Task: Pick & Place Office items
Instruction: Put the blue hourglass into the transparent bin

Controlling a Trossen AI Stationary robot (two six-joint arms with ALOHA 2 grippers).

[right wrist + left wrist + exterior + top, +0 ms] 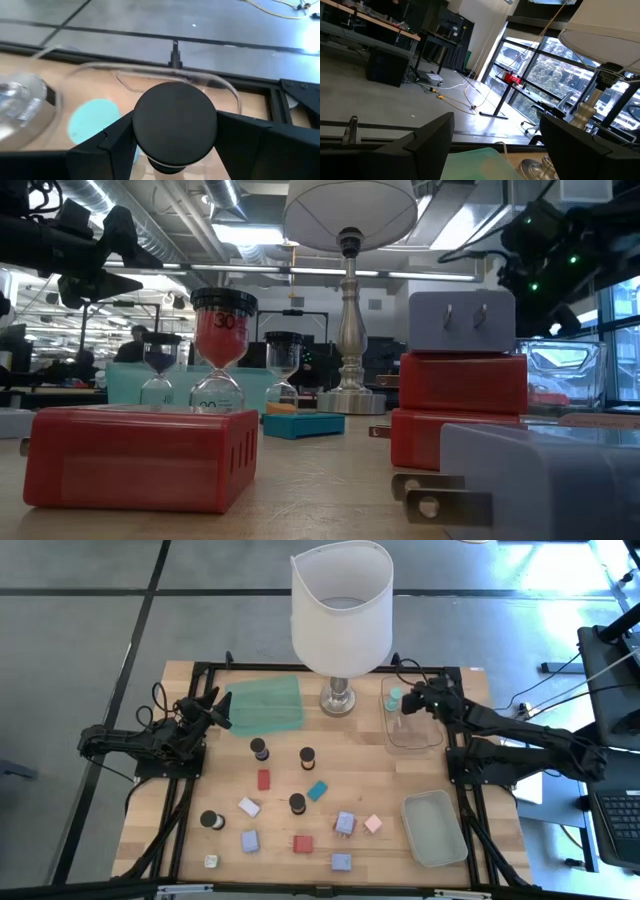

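Right wrist view: I see right gripper (175, 131) clamped on dark-capped cylinder (175, 125) over far clear tray (227, 90); released here, it may topple onto teal cylinder (92, 121); left gripper (213, 707) apart, idle

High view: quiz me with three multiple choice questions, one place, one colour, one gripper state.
1. Where is the right gripper? A over the far clear tray beside the lamp; B over the green mat; C over the near tray.
2. What colour is the piece already in that tray? A red; B teal; C white.
3. The left gripper is: A open, empty; B shut on a red block; C shut on the lamp.
Answers: A, it hangs above that tray holding a dark-capped cylinder; B, teal shows inside the rim; A, fingers apart, nothing between.
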